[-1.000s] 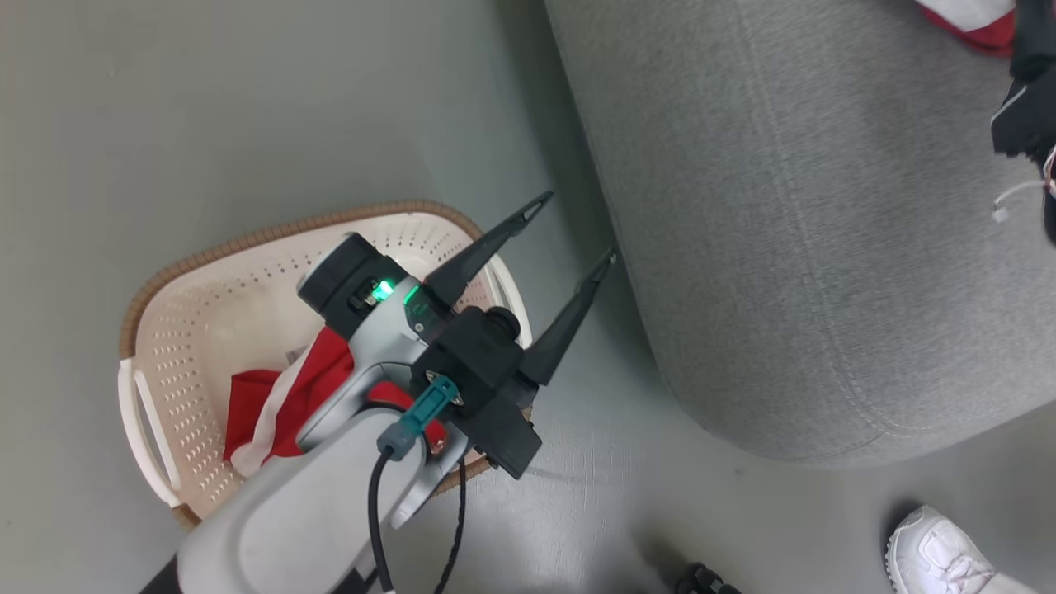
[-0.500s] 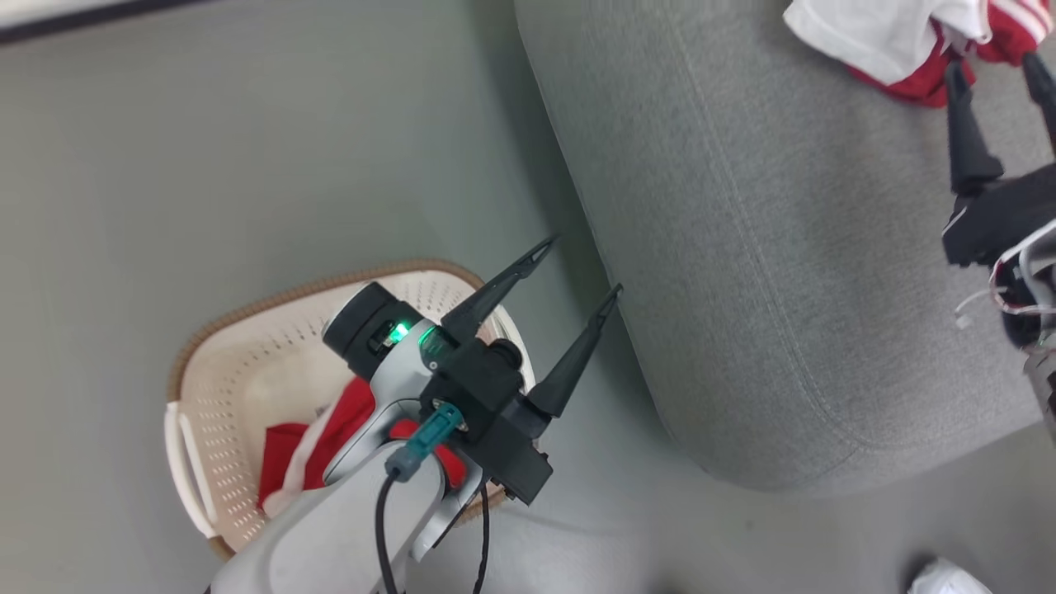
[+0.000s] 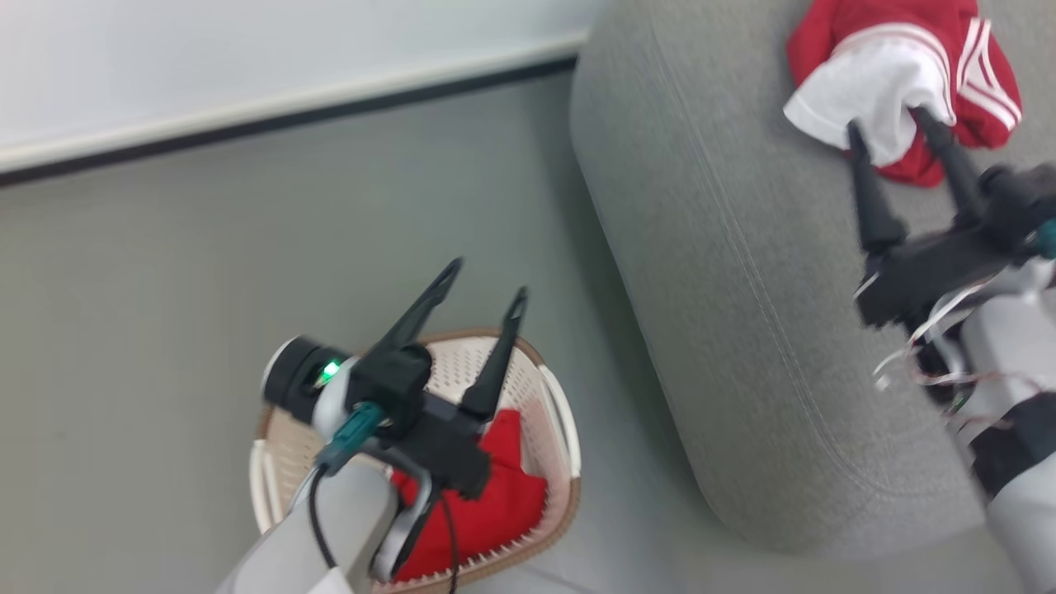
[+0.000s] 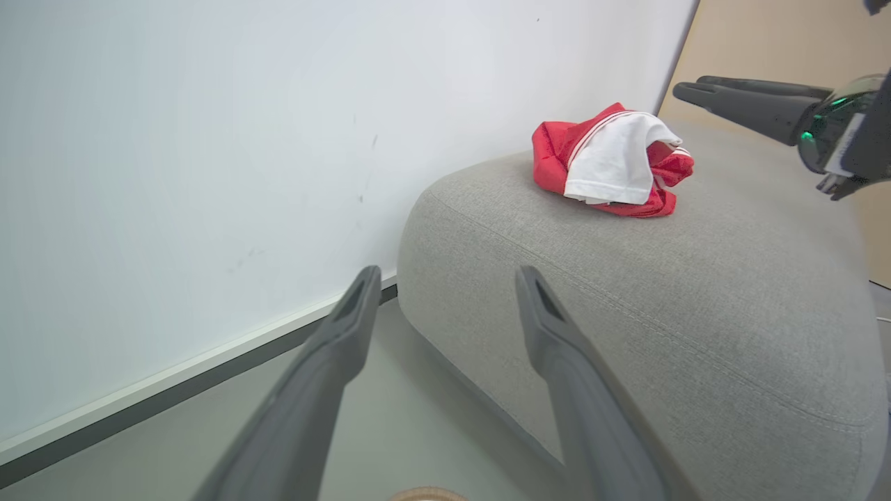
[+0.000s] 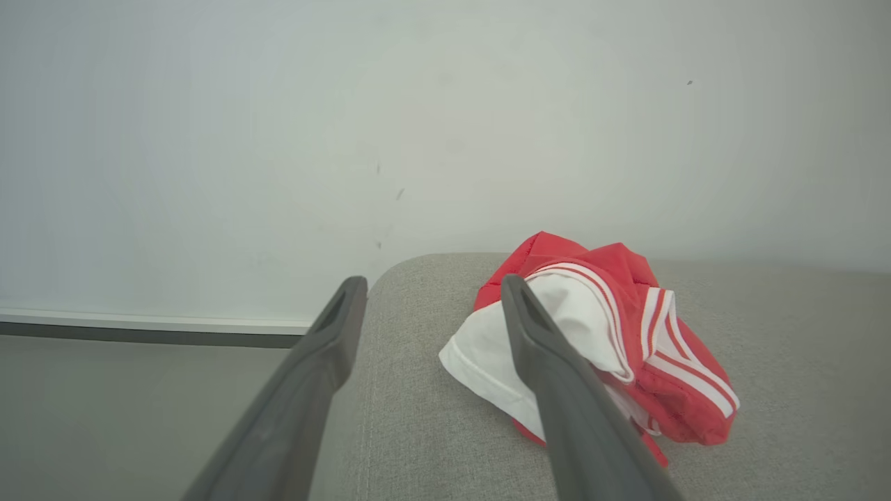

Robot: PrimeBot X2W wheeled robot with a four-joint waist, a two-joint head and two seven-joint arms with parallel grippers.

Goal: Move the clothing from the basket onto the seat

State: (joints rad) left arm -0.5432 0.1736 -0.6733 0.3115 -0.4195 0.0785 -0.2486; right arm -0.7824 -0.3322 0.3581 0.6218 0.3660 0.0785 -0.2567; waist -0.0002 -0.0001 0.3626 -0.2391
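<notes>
Bare floor (image 3: pixel 247 247) lies open ahead of the left fingers (image 3: pixel 493 375), and the seat (image 3: pixel 742 289) rises to their right. The jersey (image 3: pixel 903 82) lies ahead of the right fingers (image 3: pixel 874 210).

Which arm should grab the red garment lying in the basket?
Left. The open left gripper hangs over the basket and red garment; the right gripper is away over the seat, by the jersey.

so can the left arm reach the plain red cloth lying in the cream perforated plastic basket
Probably yes. The open left gripper hangs over the cream perforated plastic basket, and the plain red cloth lies uncovered. Its fingers point outward, so the wrist must tip down first.
</notes>
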